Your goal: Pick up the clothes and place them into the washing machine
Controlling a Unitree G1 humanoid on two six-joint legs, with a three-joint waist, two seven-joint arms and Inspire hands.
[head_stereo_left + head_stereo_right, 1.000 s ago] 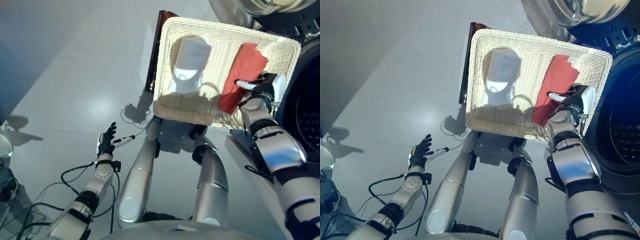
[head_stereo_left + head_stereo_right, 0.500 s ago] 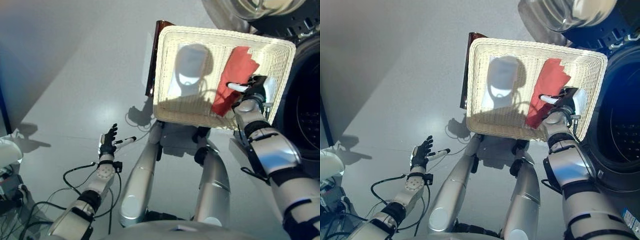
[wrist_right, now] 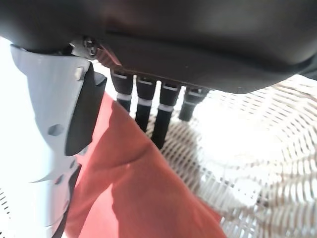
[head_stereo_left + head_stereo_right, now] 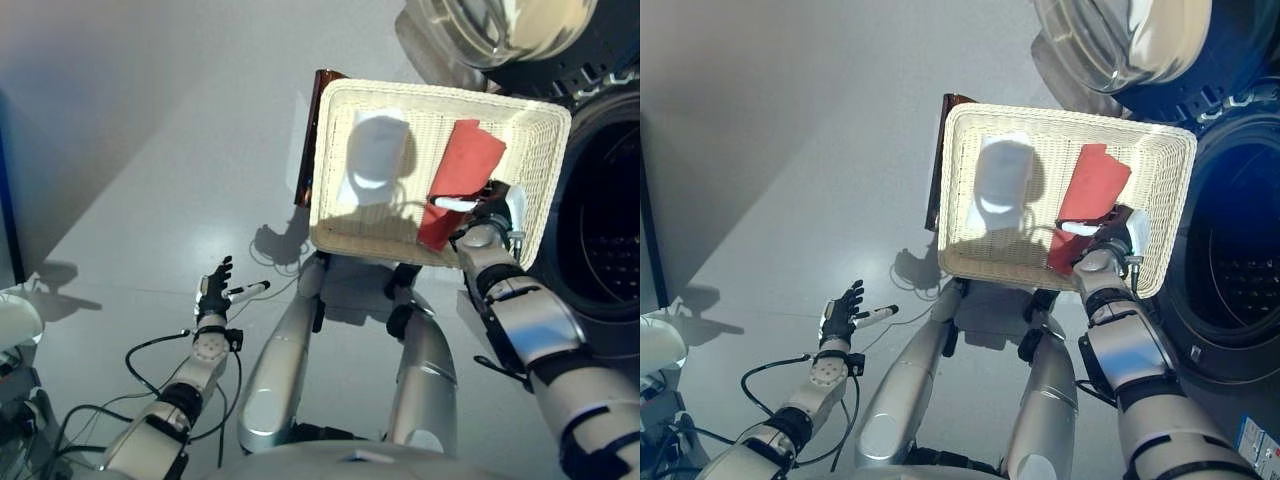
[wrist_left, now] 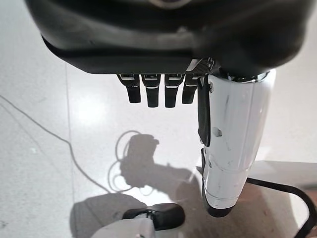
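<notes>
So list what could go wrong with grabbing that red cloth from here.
1. The right hand hangs over the red cloth with straight fingers; closing now may catch only a fold, or snag the weave of the basket.
2. The red cloth lies in the basket's right half, so the hand may bump the rim.
3. The white cloth lies apart from the red one and would need a second pick. The left hand hangs idle over the floor.

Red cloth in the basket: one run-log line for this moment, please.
red cloth: in wicker basket | right hand: open, fingers over cloth, no grip | left hand: open, idle above floor | washing machine: door open
</notes>
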